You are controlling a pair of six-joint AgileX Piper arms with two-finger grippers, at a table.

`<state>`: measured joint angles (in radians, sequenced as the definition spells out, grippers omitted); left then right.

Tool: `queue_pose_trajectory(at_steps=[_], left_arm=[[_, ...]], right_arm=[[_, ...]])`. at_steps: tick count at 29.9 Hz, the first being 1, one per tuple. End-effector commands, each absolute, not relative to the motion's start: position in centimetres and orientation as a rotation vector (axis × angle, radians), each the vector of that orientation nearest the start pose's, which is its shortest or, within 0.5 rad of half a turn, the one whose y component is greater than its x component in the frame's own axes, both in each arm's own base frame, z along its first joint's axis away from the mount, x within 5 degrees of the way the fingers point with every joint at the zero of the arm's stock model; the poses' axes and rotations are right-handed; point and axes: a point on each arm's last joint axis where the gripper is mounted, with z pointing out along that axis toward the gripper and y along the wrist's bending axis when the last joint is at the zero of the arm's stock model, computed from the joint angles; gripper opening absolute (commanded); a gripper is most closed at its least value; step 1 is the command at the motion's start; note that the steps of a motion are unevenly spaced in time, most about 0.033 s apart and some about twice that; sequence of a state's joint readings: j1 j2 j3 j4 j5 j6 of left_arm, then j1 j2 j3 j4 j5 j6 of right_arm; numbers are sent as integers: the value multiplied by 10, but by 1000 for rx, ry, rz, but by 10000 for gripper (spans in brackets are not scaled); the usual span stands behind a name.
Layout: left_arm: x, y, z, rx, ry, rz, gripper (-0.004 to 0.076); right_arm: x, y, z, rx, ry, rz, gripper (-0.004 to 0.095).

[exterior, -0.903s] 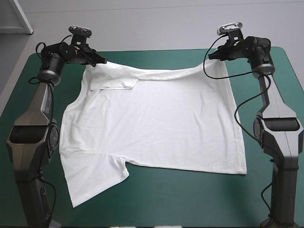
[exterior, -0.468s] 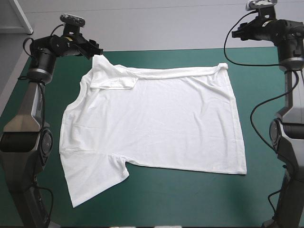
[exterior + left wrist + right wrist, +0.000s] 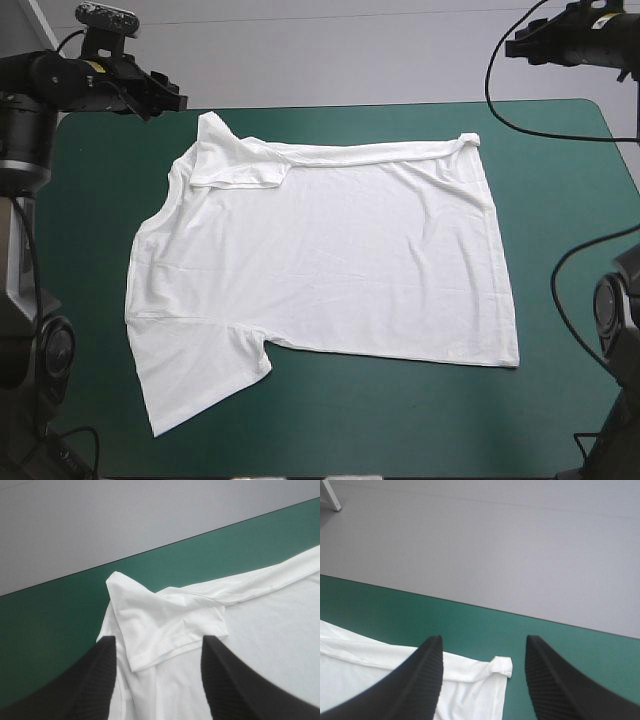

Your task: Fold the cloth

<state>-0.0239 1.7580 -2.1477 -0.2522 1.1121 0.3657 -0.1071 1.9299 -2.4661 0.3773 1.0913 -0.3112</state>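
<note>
both arms now stand higher and farther back from the white short-sleeved t-shirt [image 3: 320,260], spread on the teal-green table cover [image 3: 570,200]. left gripper [image 3: 157,640] and right gripper [image 3: 482,640], black fin fingers, gape empty. i would regrasp both far corners evenly, keeping the edge taut.

A robotics lab: teal-green table [image 3: 90,250] flanked by robot arms [image 3: 15,270], plain grey floor [image 3: 330,50] beyond.
</note>
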Motion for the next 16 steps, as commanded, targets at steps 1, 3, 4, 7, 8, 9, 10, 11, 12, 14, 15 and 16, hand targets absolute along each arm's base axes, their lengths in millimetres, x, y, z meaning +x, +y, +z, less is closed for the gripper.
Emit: queue_pose_trajectory(at_steps=[1,3,4,7,8,9,10,11,12,14,15,16], left_arm=[[325,-27,525,379,2018,-106,375],[309,-25,529,379,2043,-83,375],[302,-24,530,367,2052,-75,375],[289,-18,516,327,2124,-18,375],[287,-16,506,317,2165,-2,375],[286,-14,494,304,2209,12,375],[284,-14,480,300,2253,12,375],[284,-14,464,300,2302,-2,375],[281,-14,449,290,2344,-19,375],[274,-15,424,273,2404,-55,375],[270,-17,410,251,2434,-85,375],[266,-18,397,242,2461,-107,375]], right_arm=[[331,-6,574,-257,1745,158,472],[302,-2,591,-276,1716,148,472],[290,0,596,-286,1713,145,472],[250,5,614,-307,1682,136,472],[238,7,619,-311,1664,128,472],[227,7,624,-311,1643,114,472],[216,8,629,-307,1625,97,472],[208,7,632,-301,1613,79,472],[199,7,636,-293,1599,59,472],[185,6,641,-273,1579,35,472],[182,7,642,-269,1574,35,472],[178,7,642,-269,1571,34,472]])
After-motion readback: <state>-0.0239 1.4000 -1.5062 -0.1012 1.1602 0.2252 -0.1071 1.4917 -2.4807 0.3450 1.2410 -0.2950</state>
